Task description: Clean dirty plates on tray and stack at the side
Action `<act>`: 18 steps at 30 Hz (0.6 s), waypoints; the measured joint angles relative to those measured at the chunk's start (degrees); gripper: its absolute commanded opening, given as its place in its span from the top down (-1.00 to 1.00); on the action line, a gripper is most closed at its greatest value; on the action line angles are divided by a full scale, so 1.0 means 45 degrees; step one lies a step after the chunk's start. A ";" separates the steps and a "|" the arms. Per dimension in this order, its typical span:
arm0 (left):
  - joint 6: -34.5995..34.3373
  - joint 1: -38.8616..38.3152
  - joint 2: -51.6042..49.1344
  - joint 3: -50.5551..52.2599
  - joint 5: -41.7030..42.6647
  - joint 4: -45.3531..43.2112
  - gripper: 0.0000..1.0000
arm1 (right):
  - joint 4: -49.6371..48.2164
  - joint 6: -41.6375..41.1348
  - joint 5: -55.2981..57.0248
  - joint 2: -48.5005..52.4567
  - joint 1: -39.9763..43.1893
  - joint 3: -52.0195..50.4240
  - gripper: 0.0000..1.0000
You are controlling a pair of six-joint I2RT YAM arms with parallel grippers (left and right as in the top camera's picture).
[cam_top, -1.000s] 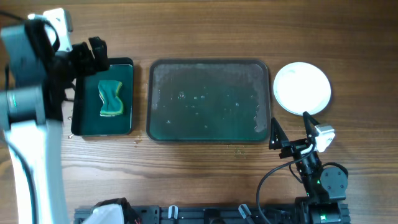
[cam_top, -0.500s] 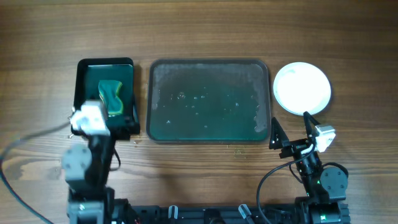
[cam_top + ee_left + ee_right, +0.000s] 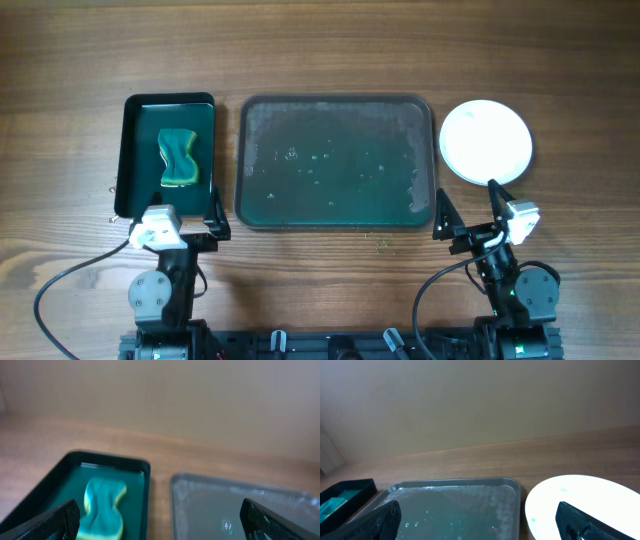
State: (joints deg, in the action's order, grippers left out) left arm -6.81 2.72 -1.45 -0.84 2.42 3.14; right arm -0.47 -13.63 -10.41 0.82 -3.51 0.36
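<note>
The large grey-green tray (image 3: pixel 336 160) lies at the table's centre with no plates on it, only wet smears and droplets. A white plate (image 3: pixel 486 142) sits on the table just right of the tray; I cannot tell how many are stacked there. In the right wrist view the plate (image 3: pixel 580 500) shows small teal specks beside the tray (image 3: pixel 450 505). My left gripper (image 3: pixel 165 208) is open and empty at the near end of the small sponge tray. My right gripper (image 3: pixel 470 208) is open and empty, near the big tray's front right corner and in front of the plate.
A smaller dark green tray (image 3: pixel 135 150) at the left holds a green sponge (image 3: pixel 179 158). In the left wrist view the sponge (image 3: pixel 103 510) lies ahead left and the big tray (image 3: pixel 240 505) ahead right. Cables run along the front edge.
My left arm has drawn back from above the sponge tray to the table's front, low, with its gripper open. The sponge stays in its tray. The right arm has not moved.
</note>
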 measured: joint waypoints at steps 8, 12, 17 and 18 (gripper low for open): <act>0.0005 0.0000 0.0141 0.0034 -0.0058 0.0223 -1.00 | 0.0005 0.0000 -0.0005 0.0000 0.0000 0.0000 -0.99; 0.0005 0.0000 0.0141 0.0034 -0.0058 0.0223 -1.00 | 0.0000 0.0000 -0.0005 0.0000 0.0000 0.0000 -1.00; 0.0005 0.0000 0.0141 0.0034 -0.0058 0.0223 -1.00 | 0.0005 0.0000 -0.0005 0.0000 0.0000 0.0000 -0.99; 0.0005 0.0000 0.0141 0.0034 -0.0058 0.0223 -1.00 | 0.0000 0.0000 -0.0005 0.0000 0.0000 0.0000 -0.99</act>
State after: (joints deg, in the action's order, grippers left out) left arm -6.79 2.72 -0.82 -0.69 2.15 4.14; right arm -0.47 -13.63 -10.44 0.82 -3.51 0.36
